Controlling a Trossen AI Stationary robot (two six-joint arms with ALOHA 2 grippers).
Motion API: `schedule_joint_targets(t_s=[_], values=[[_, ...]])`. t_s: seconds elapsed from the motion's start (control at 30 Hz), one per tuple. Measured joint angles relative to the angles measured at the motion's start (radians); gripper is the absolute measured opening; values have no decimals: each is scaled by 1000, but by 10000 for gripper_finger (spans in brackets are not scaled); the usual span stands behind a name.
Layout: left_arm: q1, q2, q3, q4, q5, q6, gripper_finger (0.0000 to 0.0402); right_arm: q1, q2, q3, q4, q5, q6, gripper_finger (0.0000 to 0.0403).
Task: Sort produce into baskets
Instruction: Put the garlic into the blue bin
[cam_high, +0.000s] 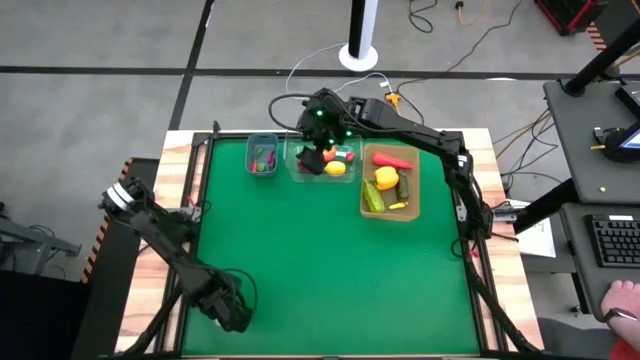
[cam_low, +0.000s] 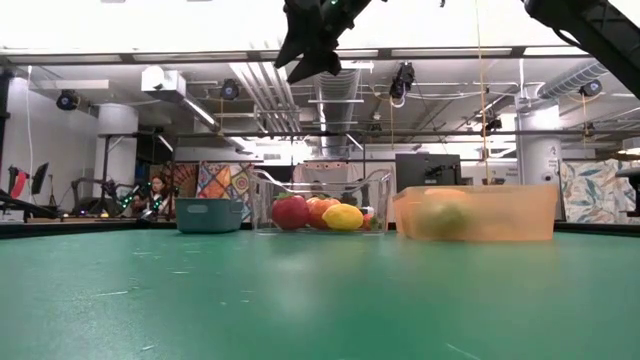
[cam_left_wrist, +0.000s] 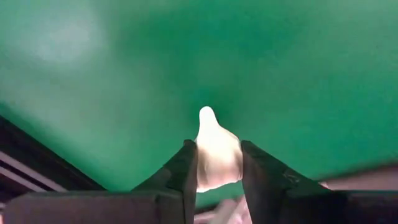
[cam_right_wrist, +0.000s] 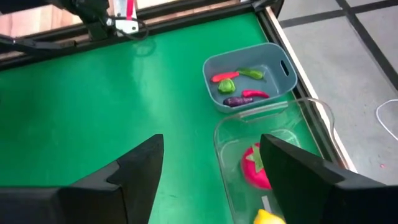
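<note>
My right gripper (cam_high: 320, 152) hangs open and empty high above the clear tub (cam_low: 318, 205); the right wrist view (cam_right_wrist: 211, 180) shows the tub under it. The tub holds a red round piece (cam_right_wrist: 255, 165), an orange piece and a lemon (cam_low: 343, 216). The blue-grey bin (cam_high: 262, 155) holds small red, green and purple pieces. The tan tray (cam_high: 412, 200) holds a red chilli (cam_high: 392, 160), a yellow pepper (cam_high: 385, 178) and green cucumbers (cam_high: 373, 196). My left gripper (cam_high: 232, 315) is near the table's near left corner, shut on a small pale piece (cam_left_wrist: 217, 155). My left gripper pinches the pale piece by its two sides (cam_left_wrist: 202, 163) between its two fingers. The piece's pointed tip (cam_left_wrist: 206, 115) sticks out past the fingertips, over the green table. Whether the piece is clear of the table, I cannot tell.
The three containers stand in a row along the table's far edge. The green table top (cam_high: 320, 260) lies between them and my left gripper. A person's hand (cam_high: 622, 298) shows at a desk beyond the table's right side.
</note>
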Motion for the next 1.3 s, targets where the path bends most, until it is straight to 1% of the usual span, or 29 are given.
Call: schedule_joint_targets(t_s=[0.07, 0.1, 0.17, 0.3, 0.43, 0.5, 0.57, 0.67, 0.73, 0.8, 0.87, 1.0, 1.07, 1.17, 1.23, 1.3], values=[[7, -29, 30, -1, -43, 43, 80, 0, -8, 0, -14, 0, -6, 256], [13, -48, 47, 0, -80, 68, 80, 0, -14, 0, -21, 0, -13, 256], [30, -97, 81, -3, -189, 136, 81, 0, -29, 0, -27, 0, -25, 258], [97, -220, 147, -21, -420, 346, 81, 0, -77, -1, -31, -6, -45, 264], [230, -333, 206, -107, -605, 600, 81, 0, -141, -1, -29, -8, -65, 269], [315, -379, 236, -111, -668, 764, 81, 1, -172, -1, -25, -8, -71, 271], [411, -408, 268, -108, -699, 942, 81, 3, -199, -2, -25, -8, -69, 272], [540, -434, 299, -69, -704, 1197, 81, 10, -237, -3, -27, -8, -64, 270], [609, -448, 305, 3, -700, 1359, 81, 13, -263, -6, -27, -8, -58, 268], [669, -460, 301, 95, -662, 1495, 81, 20, -292, -6, -24, -9, -51, 265], [731, -469, 278, 204, -588, 1596, 81, 30, -317, -7, -19, -8, -51, 263], [839, -468, 226, 386, -443, 1678, 81, 63, -345, -14, -2, -8, -39, 264], [877, -461, 195, 479, -393, 1697, 81, 84, -350, -26, 15, -8, -27, 266], [898, -441, 165, 591, -379, 1758, 81, 122, -365, -68, 81, -8, -26, 271], [897, -433, 155, 662, -375, 1816, 81, 148, -383, -121, 160, -9, -26, 273], [897, -429, 149, 722, -351, 1851, 81, 167, -409, -194, 254, -9, -37, 274]])
